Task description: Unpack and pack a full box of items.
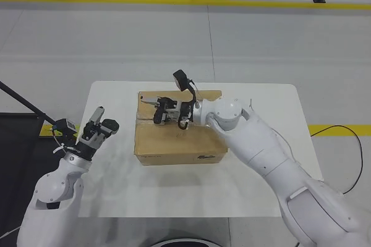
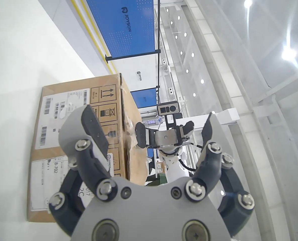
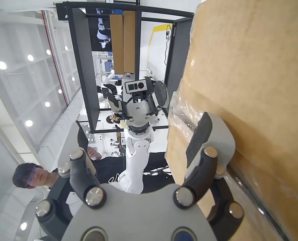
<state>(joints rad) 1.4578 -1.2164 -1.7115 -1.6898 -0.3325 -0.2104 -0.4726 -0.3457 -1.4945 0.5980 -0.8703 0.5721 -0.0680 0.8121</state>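
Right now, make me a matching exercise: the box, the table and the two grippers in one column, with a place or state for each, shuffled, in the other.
1 box
2 table
3 left gripper
4 right gripper

A open, over the top of the box
B white, under the box
C closed, brown cardboard
D open, beside the box, off it

Pairs: 1-C, 2-B, 3-D, 4-A

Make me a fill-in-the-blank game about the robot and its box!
The cardboard box sits on a ___ table. The right gripper is over the top of the ___. The left gripper, beside the box, is open and holds ___.
Missing words: white, box, nothing.
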